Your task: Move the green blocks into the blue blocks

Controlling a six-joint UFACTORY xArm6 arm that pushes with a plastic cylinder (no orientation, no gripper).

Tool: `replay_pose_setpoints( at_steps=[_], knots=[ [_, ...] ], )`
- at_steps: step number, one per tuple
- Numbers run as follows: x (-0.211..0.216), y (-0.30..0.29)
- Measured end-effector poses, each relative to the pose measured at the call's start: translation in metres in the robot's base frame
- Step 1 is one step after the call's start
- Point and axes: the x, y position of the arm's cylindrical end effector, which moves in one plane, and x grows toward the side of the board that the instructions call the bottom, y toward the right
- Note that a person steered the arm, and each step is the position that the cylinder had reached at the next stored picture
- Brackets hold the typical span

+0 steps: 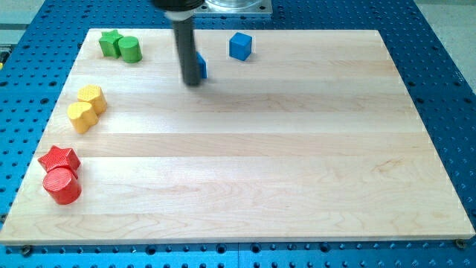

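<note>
No jaws here: my tip (193, 82) is a bare rod end, touching a mostly hidden blue block (201, 66) at far centre. A blue cube (240, 46) sits right of it. Two green blocks, a star (111, 42) and a cylinder (130, 49), touch at the far left corner. Two yellow blocks (87, 108) and two red blocks (60, 175) line the board's (297, 164) left edge.

I see a green star block (110, 42) touching a green cylinder (130, 49) at the board's top left. A blue cube (240, 46) sits top centre; another blue block (201, 66) is half hidden.
</note>
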Motion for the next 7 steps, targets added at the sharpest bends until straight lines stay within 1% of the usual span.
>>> replay_pose_setpoints(
  at_steps=[1,2,3,4,5,6,7],
  knots=[
    [-0.023,0.003],
    [-0.013,-0.02],
    [-0.037,0.021],
    [-0.038,0.01],
    [0.019,-0.089],
    [0.009,-0.179],
    [-0.033,-0.229]
  ],
)
